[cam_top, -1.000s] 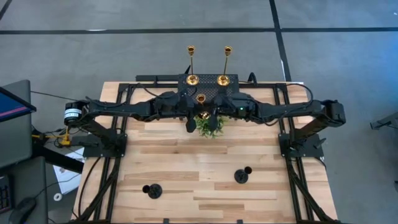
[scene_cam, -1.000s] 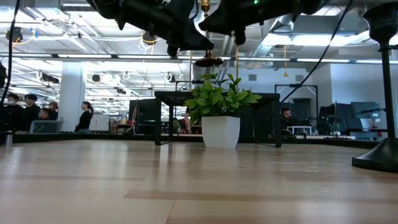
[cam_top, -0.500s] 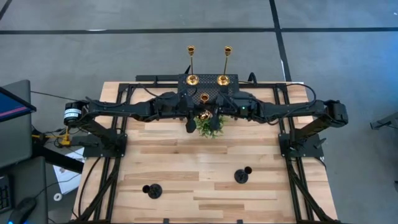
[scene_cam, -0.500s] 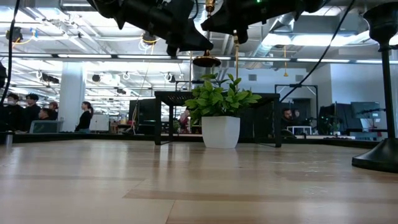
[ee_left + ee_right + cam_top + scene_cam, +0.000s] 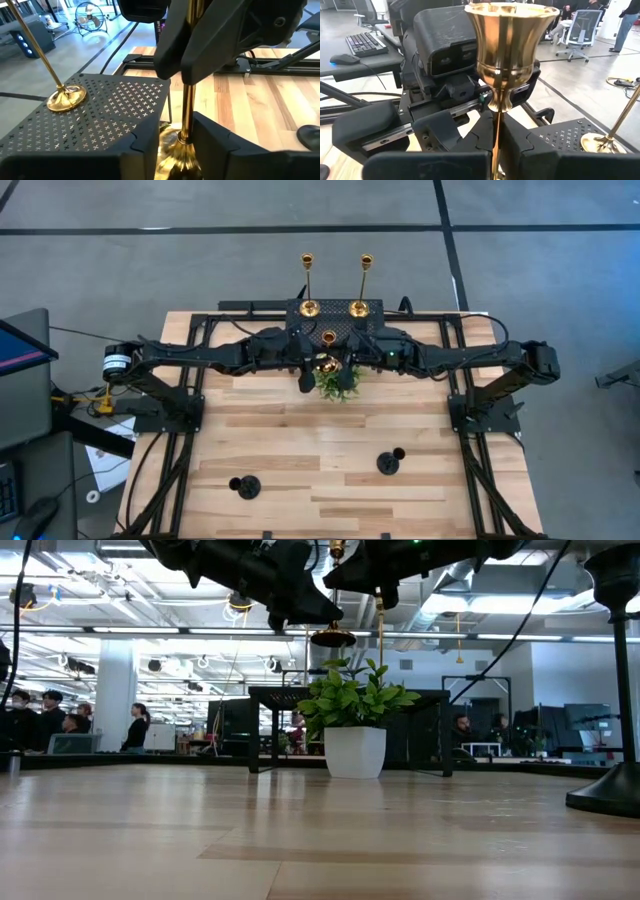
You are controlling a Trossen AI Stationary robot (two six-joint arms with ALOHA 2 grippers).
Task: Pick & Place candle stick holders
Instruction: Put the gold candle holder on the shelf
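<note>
A shiny gold candle stick holder with a thin stem and round base (image 5: 327,348) hangs in the air above the front edge of the black perforated mesh stand (image 5: 335,326), just over the small green plant in a white pot (image 5: 354,730). I have both arms on it. The right gripper (image 5: 496,140) pinches the thin stem below the cup. The left gripper (image 5: 185,135) is opening round the same stem low down, just above the flared base.

On the mesh stand, two tall thin gold holders (image 5: 309,285) already stand side by side toward its back edge, so I judge those two placed. The held one looks like the third, not yet set down.

Well in front of the stand, toward the near edge of the light wooden table (image 5: 300,450), two short black holders with round bases remain: one on the left (image 5: 244,485) and one on the right (image 5: 389,462). I judge both are left to move.

The plant sits directly in front of the stand, under the held holder, and its leaves could catch the base. Beyond the table, in the low view, people (image 5: 135,728) sit and stand at desks, well away.
</note>
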